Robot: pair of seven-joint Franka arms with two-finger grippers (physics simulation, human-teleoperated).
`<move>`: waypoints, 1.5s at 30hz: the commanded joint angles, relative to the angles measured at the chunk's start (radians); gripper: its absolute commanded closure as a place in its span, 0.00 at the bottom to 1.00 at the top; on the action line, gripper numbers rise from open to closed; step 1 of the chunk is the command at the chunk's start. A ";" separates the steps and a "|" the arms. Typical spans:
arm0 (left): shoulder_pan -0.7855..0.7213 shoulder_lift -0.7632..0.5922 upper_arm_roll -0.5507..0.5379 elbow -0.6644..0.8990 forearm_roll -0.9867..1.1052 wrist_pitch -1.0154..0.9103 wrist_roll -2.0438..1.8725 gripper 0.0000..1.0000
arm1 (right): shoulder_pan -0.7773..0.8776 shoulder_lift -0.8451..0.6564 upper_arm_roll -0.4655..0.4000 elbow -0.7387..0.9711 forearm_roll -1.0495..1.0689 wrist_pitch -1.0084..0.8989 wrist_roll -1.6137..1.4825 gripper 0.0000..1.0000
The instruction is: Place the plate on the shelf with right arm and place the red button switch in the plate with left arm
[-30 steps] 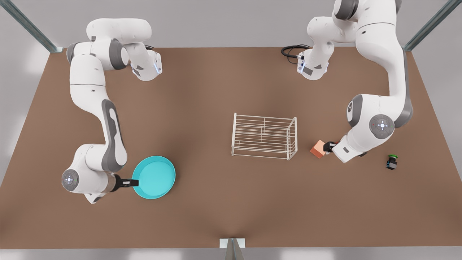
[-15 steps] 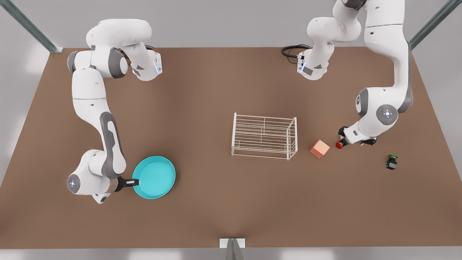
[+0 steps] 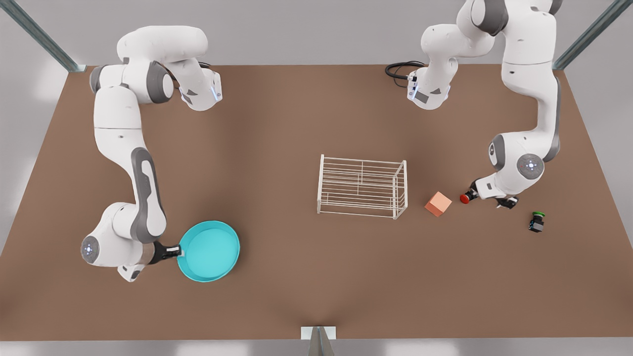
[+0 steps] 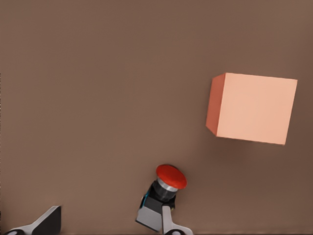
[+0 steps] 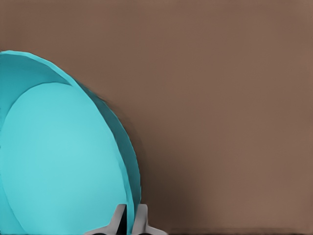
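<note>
The turquoise plate (image 3: pixel 210 252) is at the front view's left, tilted and slightly off the table. My right gripper (image 3: pixel 179 252) is shut on its rim; in the right wrist view the rim (image 5: pixel 128 196) runs between the two closed fingers (image 5: pixel 117 221). The white wire shelf (image 3: pixel 362 186) stands mid-table with nothing on it. The red button switch (image 3: pixel 465 198) lies tilted on the table at the front view's right. My left gripper (image 3: pixel 474 192) is open around it, and the button (image 4: pixel 168 183) rests against one finger (image 4: pixel 168 226).
An orange cube (image 3: pixel 438 203) sits between the shelf and the red button, close to the left gripper. A green-capped button (image 3: pixel 537 221) stands farther to the front view's right. A black cable (image 3: pixel 400 69) lies at the table's back edge.
The left gripper drew back from over the orange cube, uncovering the red button, and now sits low behind it. The right gripper has raised and tilted the plate, shifting it slightly toward the table's front.
</note>
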 commanded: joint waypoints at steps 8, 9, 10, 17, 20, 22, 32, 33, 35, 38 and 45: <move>0.031 0.002 0.000 -0.041 -0.001 0.027 0.297 0.00 | 0.037 -0.143 -0.023 0.034 -0.056 -0.195 -0.063 0.84; 0.030 0.003 0.000 -0.044 -0.001 0.027 0.295 0.00 | 0.071 -0.154 -0.023 0.034 -0.056 -0.195 -0.026 0.84; 0.030 0.002 0.000 -0.049 -0.001 0.027 0.297 0.00 | 0.114 -0.171 -0.020 0.034 -0.056 -0.197 0.032 0.83; 0.028 0.014 -0.008 -0.068 -0.008 0.027 0.292 0.00 | 0.287 -0.306 -0.009 0.034 -0.090 -0.299 0.414 0.83; 0.021 0.029 -0.009 -0.075 -0.011 0.027 0.287 0.00 | 0.398 -0.317 -0.013 0.035 -0.089 -0.289 0.611 0.83; 0.015 0.046 -0.025 -0.073 -0.038 0.039 0.286 0.00 | 0.483 -0.314 -0.009 0.061 -0.089 -0.267 0.765 0.83; 0.024 0.089 -0.039 -0.081 -0.044 0.083 0.272 0.00 | 0.817 -0.246 -0.013 0.058 -0.196 -0.054 1.307 0.82; 0.025 0.089 -0.037 -0.082 -0.044 0.083 0.277 0.00 | 0.818 -0.232 -0.014 0.060 -0.196 -0.039 1.316 0.82; 0.027 0.089 -0.037 -0.084 -0.044 0.083 0.277 0.00 | 0.818 -0.223 -0.013 0.057 -0.196 -0.020 1.320 0.82; 0.035 0.112 -0.037 -0.088 -0.044 0.116 0.277 0.00 | 0.838 -0.194 -0.016 0.057 -0.196 0.032 1.370 0.82; 0.033 0.114 -0.039 -0.085 -0.038 0.117 0.281 0.32 | 0.867 -0.188 -0.013 0.054 -0.196 0.046 1.430 0.00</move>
